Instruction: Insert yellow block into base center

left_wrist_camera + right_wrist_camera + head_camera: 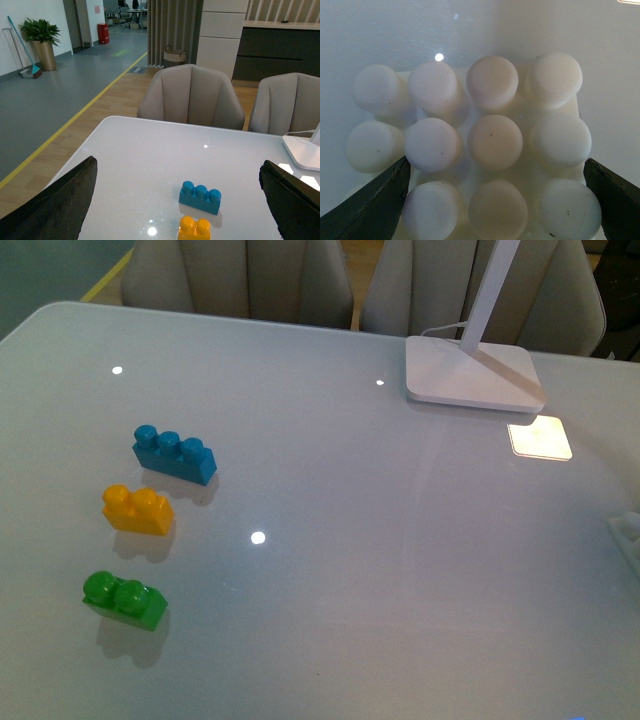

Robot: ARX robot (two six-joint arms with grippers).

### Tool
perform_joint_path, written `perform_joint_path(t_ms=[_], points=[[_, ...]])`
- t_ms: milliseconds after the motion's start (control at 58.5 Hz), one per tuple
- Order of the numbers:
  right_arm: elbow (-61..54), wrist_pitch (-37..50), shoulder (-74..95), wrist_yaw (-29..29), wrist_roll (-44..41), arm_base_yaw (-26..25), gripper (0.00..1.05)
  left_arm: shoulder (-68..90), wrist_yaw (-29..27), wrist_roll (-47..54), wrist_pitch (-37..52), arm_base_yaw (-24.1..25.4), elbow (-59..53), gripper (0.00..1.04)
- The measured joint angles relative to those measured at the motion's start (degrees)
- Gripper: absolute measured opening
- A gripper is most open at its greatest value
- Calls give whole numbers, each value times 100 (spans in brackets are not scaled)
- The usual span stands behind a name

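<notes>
Glossy white worktop (350, 590) fills the front view, with two grey-beige chairs (240, 275) cut off by the top edge. Three toy bricks stand in a column at the left of the frame, each apart from the next. A blue brick (175, 454) with three studs is uppermost. The yellow block (138, 510) with two studs is in the middle. A green brick (125, 600) with two studs is lowest.

At the upper right sits a smooth white lamp foot (472, 372), its stem cropped by the top edge. At the right edge a pale white shape (628, 530) pokes in, showing too little to name.

The left wrist view takes in both chairs, the blue brick in full, and the yellow block at the lower centre, cut by the bottom edge. The left gripper (177, 162) is spread wide, with one dark finger in each lower corner and nothing between them.

The right wrist view is filled by the base (492, 82), seen close. Eleven round white studs can be counted, with the lowest row cropped by the bottom edge. The right gripper (497, 161) is also spread wide, with a dark fingertip at each lower corner flanking the base. Whether they touch it cannot be made out.
</notes>
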Motion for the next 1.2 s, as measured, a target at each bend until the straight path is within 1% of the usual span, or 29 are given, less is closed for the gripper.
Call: perform_joint_path(t_ms=[171, 274, 342, 359, 445, 496, 530, 547, 598, 633, 804, 1009, 1197], points=[[-160, 50, -125, 286, 304, 822, 97, 0, 0, 0, 0, 0, 0, 97], [-223, 111, -184, 527, 623, 1405, 97, 0, 0, 0, 0, 0, 0, 97], [-229, 116, -214, 739, 999, 1939, 97, 0, 0, 0, 0, 0, 0, 97], [-227, 107, -221, 804, 1121, 2142, 97, 0, 0, 0, 0, 0, 0, 97], [-208, 120, -238, 911, 1639, 2586, 97, 0, 0, 0, 0, 0, 0, 97], [-151, 151, -234, 1060, 2098, 2931, 96, 0, 2, 0, 0, 0, 0, 97], [-125, 164, -225, 1128, 2218, 3038, 96, 0, 0, 0, 0, 0, 0, 97], [-81, 197, -205, 1233, 2492, 3195, 96, 0, 0, 0, 0, 0, 0, 97], [-17, 245, -168, 1386, 2758, 3394, 96, 0, 2, 0, 0, 0, 0, 97], [52, 291, -122, 1554, 3082, 3585, 96, 0, 2, 0, 0, 0, 0, 97], [323, 212, -17, 2197, 3956, 4286, 96, 0, 0, 0, 0, 0, 0, 97], [704, -52, 79, 2376, 4771, 5077, 96, 0, 2, 0, 0, 0, 0, 97], [1005, -306, 153, 2514, 5230, 5598, 96, 0, 0, 0, 0, 0, 0, 97]])
